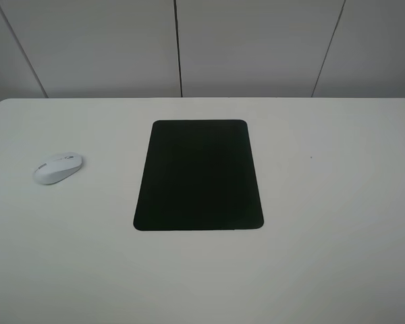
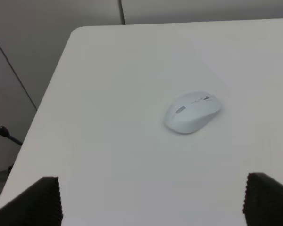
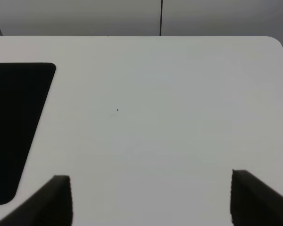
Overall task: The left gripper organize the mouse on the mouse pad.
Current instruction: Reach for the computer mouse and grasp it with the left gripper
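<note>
Hovering with my left fingers (image 2: pixel 40 202) spread and empty, I see the mouse (image 2: pixel 192 112) ahead between them on the bench (image 2: pixel 108 70), so they can straddle it.

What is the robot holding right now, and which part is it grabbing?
Nothing. The left gripper and the right gripper are both open and empty. The mouse lies alone on the table, apart from the mouse pad.
</note>
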